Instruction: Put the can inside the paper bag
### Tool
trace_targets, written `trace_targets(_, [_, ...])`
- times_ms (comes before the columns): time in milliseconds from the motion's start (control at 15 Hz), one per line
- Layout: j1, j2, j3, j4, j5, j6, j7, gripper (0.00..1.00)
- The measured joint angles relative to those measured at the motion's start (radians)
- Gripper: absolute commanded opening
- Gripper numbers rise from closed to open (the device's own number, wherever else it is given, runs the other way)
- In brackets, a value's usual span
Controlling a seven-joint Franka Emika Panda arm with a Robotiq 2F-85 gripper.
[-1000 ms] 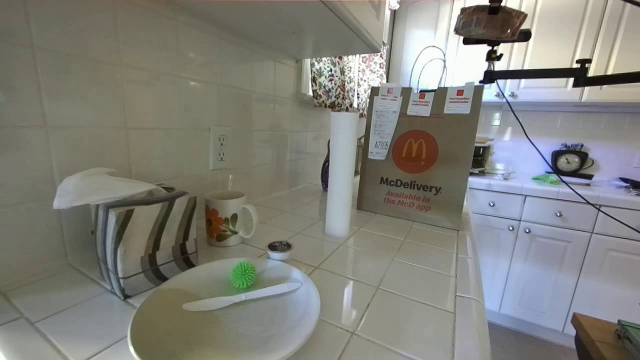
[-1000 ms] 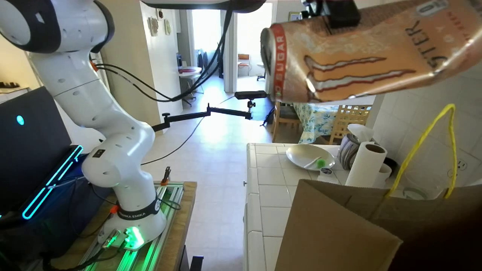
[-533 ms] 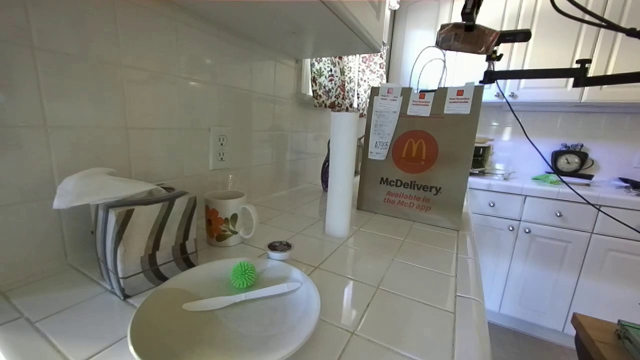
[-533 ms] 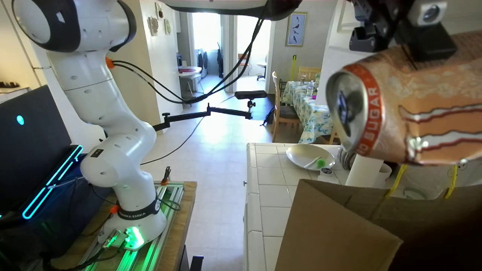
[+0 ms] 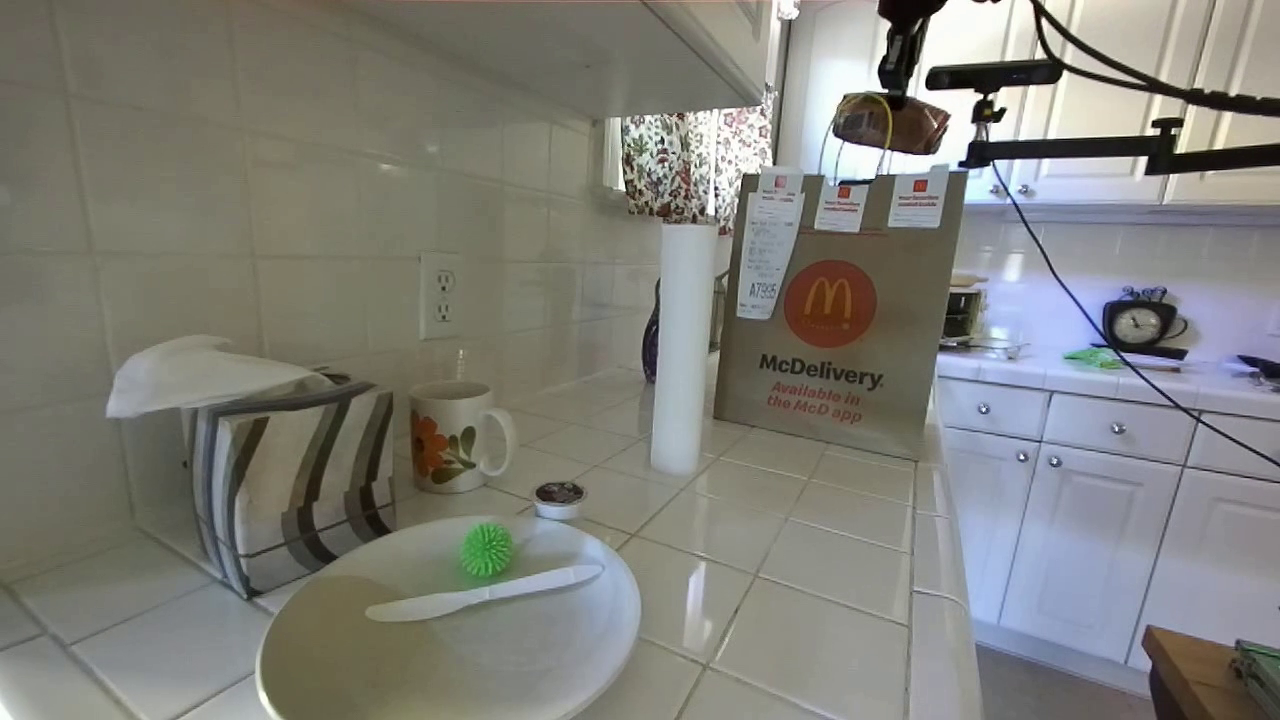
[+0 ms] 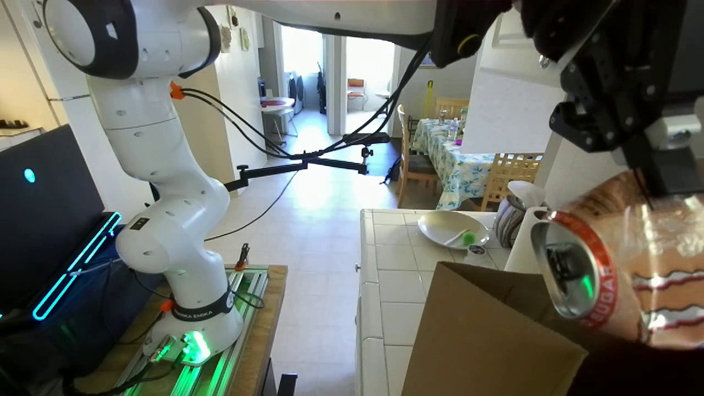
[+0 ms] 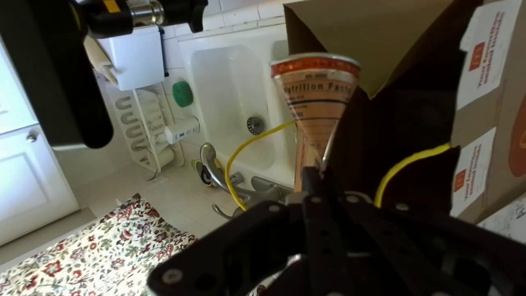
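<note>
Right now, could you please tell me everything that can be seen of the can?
The can looks like thin metal, orange-pink, with a red band reading SUGAR beside a silver end with a pull tab. In the wrist view, it also reads Nutrition Facts. Its middle is squashed where the gripper pinches it. It is held nearly on its side above the paper bag, not yet inside. Whether it touches the bag's yellow handles, I cannot tell.

Tiled counter (image 5: 800, 620): paper bag (image 5: 840, 320) (upright), plate (image 5: 490, 665), mug (image 5: 447, 445), roll (image 5: 683, 350).
</note>
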Motion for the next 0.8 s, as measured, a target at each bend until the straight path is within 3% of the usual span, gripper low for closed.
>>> trace_targets(800, [-0.058, 0.139, -0.01, 0.115, 0.112, 0.063, -0.01, 0.01])
